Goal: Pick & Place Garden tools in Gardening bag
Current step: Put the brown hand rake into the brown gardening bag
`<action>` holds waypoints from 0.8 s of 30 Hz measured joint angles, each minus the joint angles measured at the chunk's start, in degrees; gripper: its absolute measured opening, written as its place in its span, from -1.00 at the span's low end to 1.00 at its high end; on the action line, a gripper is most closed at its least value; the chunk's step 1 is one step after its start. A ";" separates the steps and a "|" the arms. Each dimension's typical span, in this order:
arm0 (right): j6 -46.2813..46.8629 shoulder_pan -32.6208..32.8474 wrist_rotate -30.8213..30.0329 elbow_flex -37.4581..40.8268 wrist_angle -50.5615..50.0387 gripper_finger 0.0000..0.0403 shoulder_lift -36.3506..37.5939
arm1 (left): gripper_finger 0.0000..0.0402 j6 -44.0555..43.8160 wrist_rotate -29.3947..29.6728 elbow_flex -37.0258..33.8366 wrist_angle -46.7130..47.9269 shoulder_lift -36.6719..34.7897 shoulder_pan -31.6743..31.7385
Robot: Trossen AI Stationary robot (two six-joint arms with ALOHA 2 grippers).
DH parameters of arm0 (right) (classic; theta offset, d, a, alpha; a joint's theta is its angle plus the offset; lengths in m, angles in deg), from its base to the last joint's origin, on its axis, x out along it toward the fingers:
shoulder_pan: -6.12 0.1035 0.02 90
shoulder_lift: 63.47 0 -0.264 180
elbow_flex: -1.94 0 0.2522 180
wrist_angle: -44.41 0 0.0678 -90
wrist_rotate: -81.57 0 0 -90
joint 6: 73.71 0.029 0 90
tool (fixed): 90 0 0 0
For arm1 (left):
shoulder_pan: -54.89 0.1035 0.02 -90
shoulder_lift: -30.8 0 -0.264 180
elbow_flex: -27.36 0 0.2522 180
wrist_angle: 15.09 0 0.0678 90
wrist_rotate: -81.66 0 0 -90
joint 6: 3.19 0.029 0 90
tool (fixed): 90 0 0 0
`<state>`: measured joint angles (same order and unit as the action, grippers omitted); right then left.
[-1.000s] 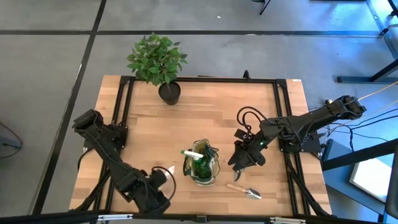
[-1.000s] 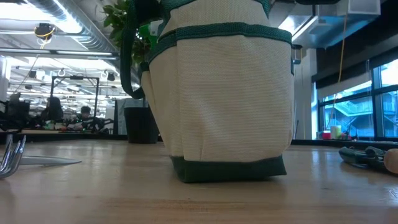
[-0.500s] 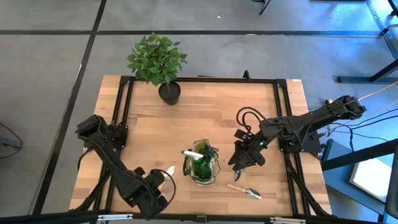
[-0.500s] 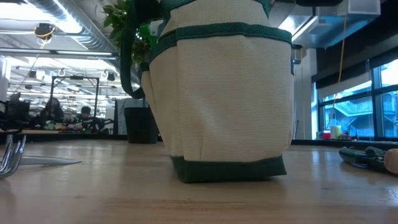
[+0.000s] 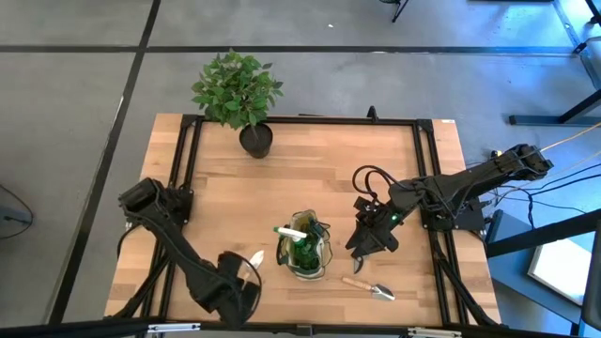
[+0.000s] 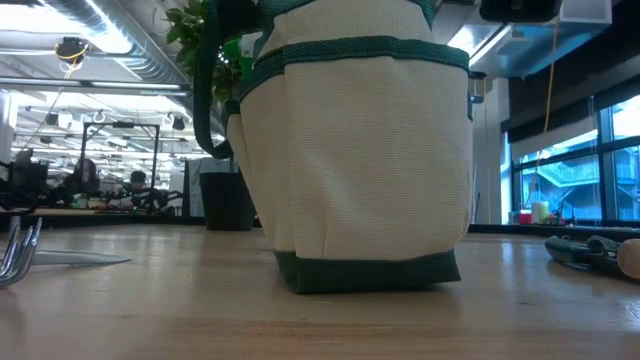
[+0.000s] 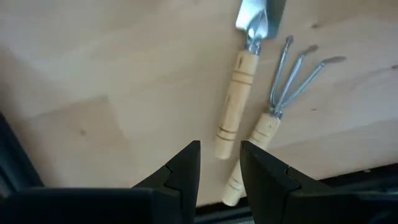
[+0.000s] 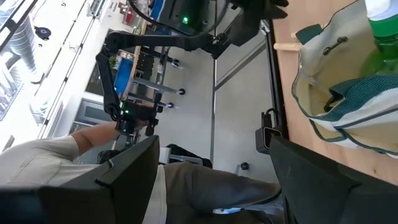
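On the table (image 5: 310, 178), the trowel (image 5: 368, 287) lies flat, blade toward the right edge.

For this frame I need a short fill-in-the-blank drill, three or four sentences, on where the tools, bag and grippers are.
1. The green spray bottle with a white trigger stands inside the olive and tan fabric ___.
2. Both the trowel and the three-pronged fork below the left gripper have handles made of ___.
3. The leafy plant grows in a ___ pot.
4. The right gripper, its jaws spread wide, holds ___.

Missing words: bag; wood; black; nothing
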<state>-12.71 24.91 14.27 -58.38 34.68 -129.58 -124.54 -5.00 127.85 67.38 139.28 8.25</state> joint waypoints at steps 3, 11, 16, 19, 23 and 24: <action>0.00 0.00 0.00 0.00 0.00 0.53 0.00 | -0.47 2.18 -0.81 -0.12 -1.67 0.49 0.64; 0.00 -0.04 -0.02 0.00 0.02 0.53 -0.02 | -0.47 13.52 -0.01 -0.12 -2.49 3.93 1.03; 0.00 -0.02 -0.02 0.00 0.02 0.53 -0.02 | -0.47 13.52 1.91 -0.12 -2.01 6.58 0.83; 0.00 -0.02 -0.03 0.00 0.02 0.53 -0.02 | -0.47 12.90 1.89 -0.12 -2.14 7.29 0.83; 0.00 -0.02 -0.04 0.00 0.04 0.53 -0.02 | -0.47 12.62 1.84 -0.12 -2.73 7.29 0.83; 0.00 -0.02 -0.04 0.00 0.03 0.53 -0.02 | -0.47 12.62 1.78 -0.12 -2.95 7.29 0.83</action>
<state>-12.71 24.89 14.23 -58.38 34.71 -129.60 -111.92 -3.22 127.72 64.44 146.57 9.09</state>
